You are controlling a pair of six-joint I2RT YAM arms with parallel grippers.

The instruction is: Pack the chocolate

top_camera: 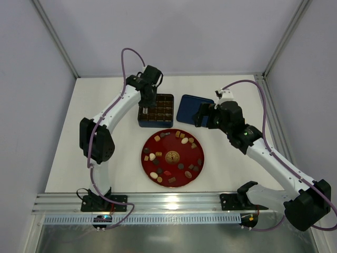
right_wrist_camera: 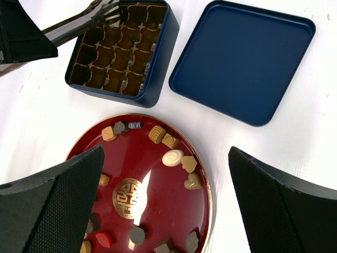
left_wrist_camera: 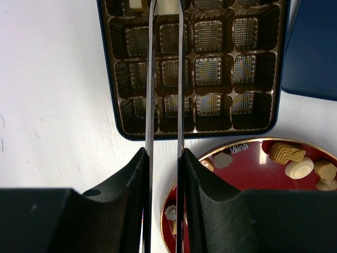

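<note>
Chocolate [top_camera: 184, 140] in brown, tan and cream pieces lies scattered over the red plate [top_camera: 169, 145]. Beyond the plate stand the dark blue grid box [top_camera: 160, 112] and, to its right, the lid [top_camera: 187, 108]. The left gripper [top_camera: 143, 110] hangs over the box's left side and the right gripper [top_camera: 202, 115] over the lid.

From the left wrist, the thin fingers [left_wrist_camera: 150, 105] stand narrowly apart, with a cream piece [left_wrist_camera: 167, 6] lying between their tips in a far-row cell.

From the right wrist, the jaws gape wide and hold nothing, framing the plate.
</note>
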